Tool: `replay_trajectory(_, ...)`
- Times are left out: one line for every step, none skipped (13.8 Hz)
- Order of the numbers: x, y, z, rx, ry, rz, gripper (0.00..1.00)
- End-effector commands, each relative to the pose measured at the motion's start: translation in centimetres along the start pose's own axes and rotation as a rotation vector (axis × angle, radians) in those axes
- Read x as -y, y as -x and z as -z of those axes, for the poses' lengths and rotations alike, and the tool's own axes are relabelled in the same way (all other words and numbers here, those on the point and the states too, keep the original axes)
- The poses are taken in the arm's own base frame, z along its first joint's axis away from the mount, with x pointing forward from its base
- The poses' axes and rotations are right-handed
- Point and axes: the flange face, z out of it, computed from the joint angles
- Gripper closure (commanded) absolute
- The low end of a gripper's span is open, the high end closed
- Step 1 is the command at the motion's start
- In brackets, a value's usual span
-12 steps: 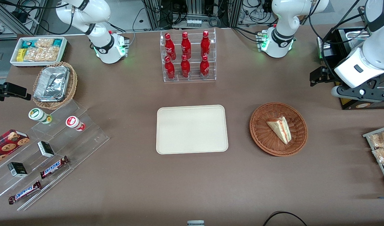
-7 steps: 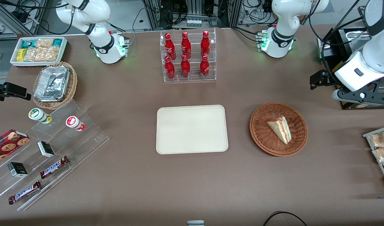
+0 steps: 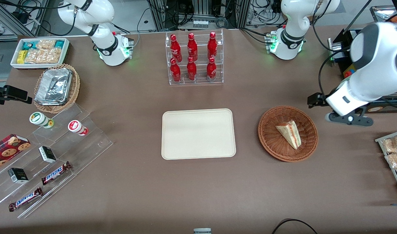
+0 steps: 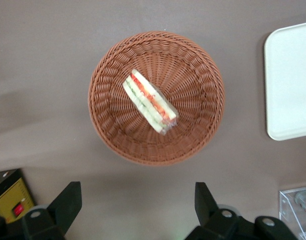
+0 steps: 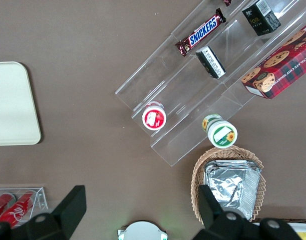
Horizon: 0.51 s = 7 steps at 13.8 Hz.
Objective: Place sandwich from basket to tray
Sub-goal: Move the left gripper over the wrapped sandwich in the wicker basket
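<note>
The sandwich [image 3: 290,133], a pale wedge with red and green layers, lies in the round reddish-brown basket [image 3: 269,143]. The cream tray [image 3: 198,134] sits bare at the table's middle, beside the basket toward the parked arm's end. My gripper [image 3: 349,119] hangs above the table just off the basket's rim, toward the working arm's end. In the left wrist view the sandwich [image 4: 149,102] rests across the basket [image 4: 107,131], and a corner of the tray [image 4: 290,85] shows. There my gripper [image 4: 137,202] is open, its dark fingers [image 4: 68,200] wide apart with only bare table between them.
A clear rack of red bottles [image 3: 194,58] stands farther from the camera than the tray. A black box [image 3: 364,109] and a rack of snack packets [image 3: 394,156] sit at the working arm's end. A stepped display [image 3: 55,152], foil basket [image 3: 57,86] and white bin [image 3: 39,52] lie toward the parked arm's end.
My left arm has swung from over the black box toward the basket and nearer the camera. The gripper now hangs beside the basket's rim. Sandwich, basket and tray have not moved.
</note>
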Motion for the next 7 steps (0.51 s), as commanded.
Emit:
replay_trajectory(-0.1,1.6,-3.6,-0.049,-0.013,0.03,0.0)
replay_trajectory(-0.1,1.9,-5.3,-0.074,-0.014,0.063,0.0)
replay_trajectory(-0.1,2.3,-6.7,-0.099,-0.015,0.09,0.0)
replay_trajectory(-0.1,2.6,-8.4,-0.119,-0.014,0.111,0.0)
replay_trajectory(-0.1,2.9,-9.6,-0.147,-0.012,0.15,0.0)
replay_trajectory(-0.1,3.0,-10.4,-0.161,-0.006,0.216,0.0)
replay_trajectory(-0.2,2.9,-10.9,-0.178,0.003,0.295,0.0)
